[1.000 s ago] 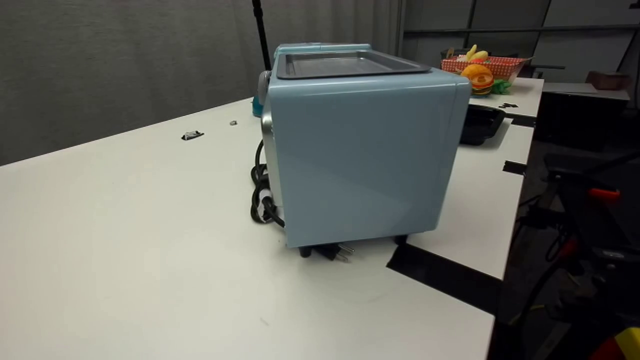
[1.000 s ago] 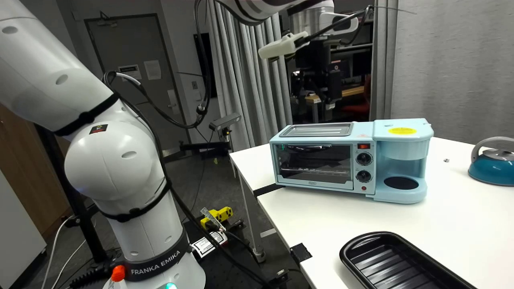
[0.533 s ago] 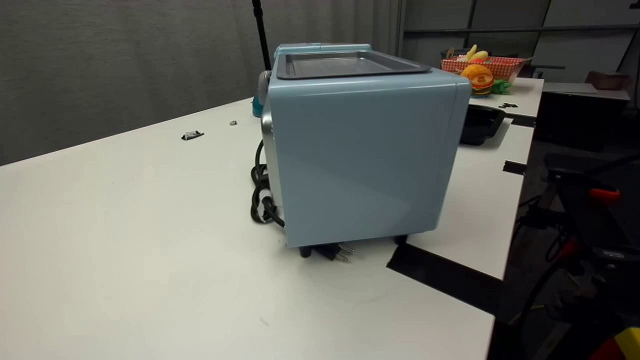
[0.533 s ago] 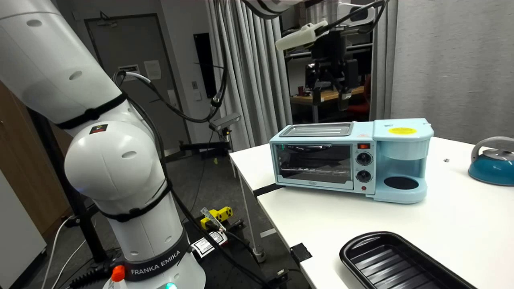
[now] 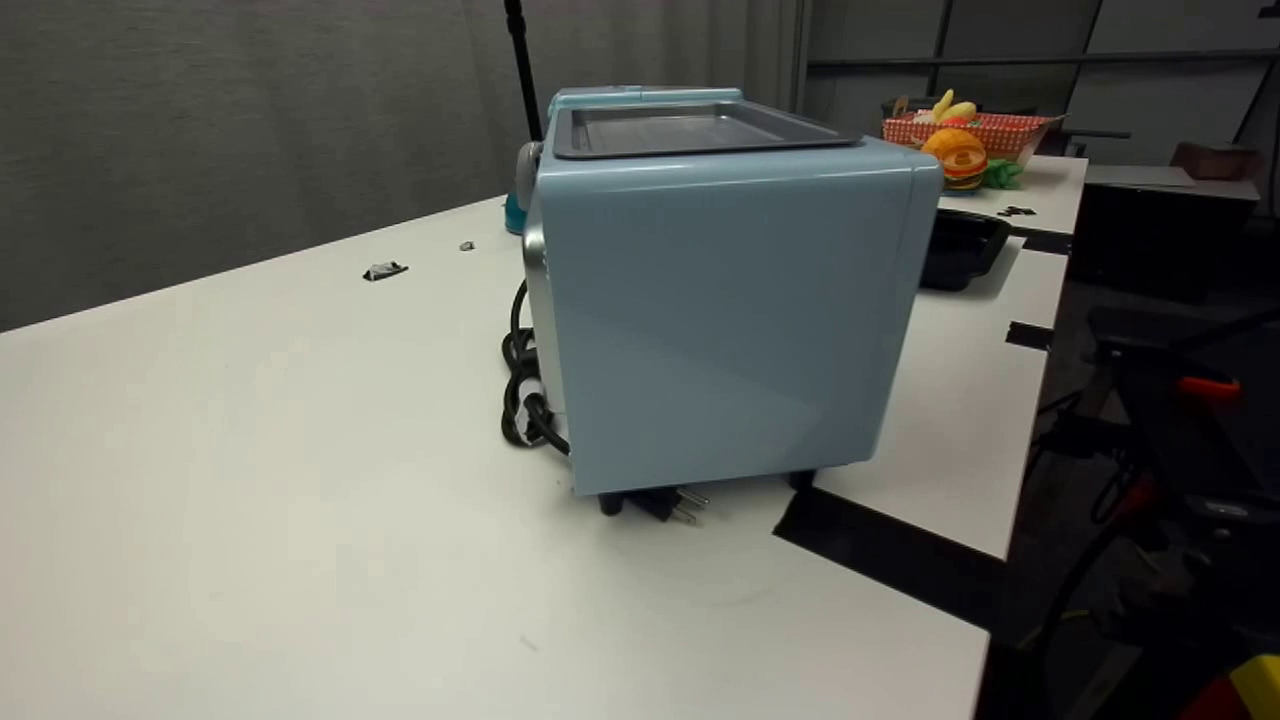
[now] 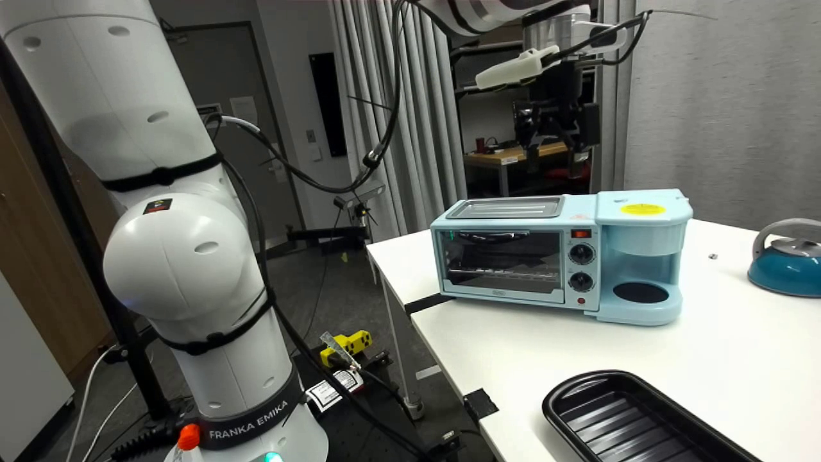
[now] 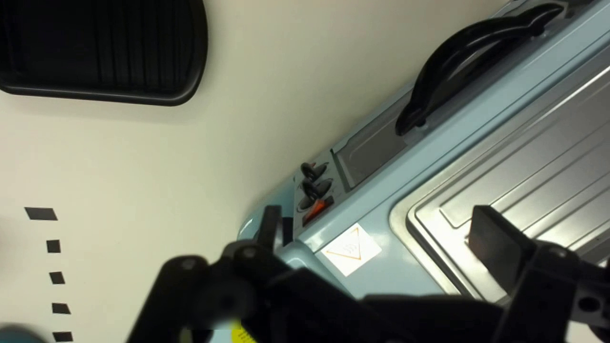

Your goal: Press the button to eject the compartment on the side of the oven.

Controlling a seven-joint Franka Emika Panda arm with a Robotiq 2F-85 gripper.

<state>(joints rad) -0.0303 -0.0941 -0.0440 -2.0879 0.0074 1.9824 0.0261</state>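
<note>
The pale blue oven (image 5: 720, 320) stands on the white table in both exterior views (image 6: 580, 206). In an exterior view its front shows a glass door, two black knobs, a red switch (image 6: 581, 233) and a side compartment (image 6: 646, 240) with a yellow-stickered lid. My gripper (image 6: 557, 165) is above the oven's top, apart from it, pointing down. In the wrist view the gripper (image 7: 379, 212) is open and empty, its fingers wide apart over the oven top (image 7: 391, 271). The red switch also shows there (image 7: 318, 208). The gripper's left side hides most of the side compartment.
A metal tray (image 6: 507, 207) lies on the oven top. A black ribbed pan (image 6: 628, 417) and a teal kettle (image 6: 786, 268) stand on the table. A black cord (image 5: 515, 400) lies behind the oven. A red-checked basket (image 5: 1010, 135) stands further off.
My gripper has moved to the right in an exterior view, above the oven. The oven and the things on the table have not moved.
</note>
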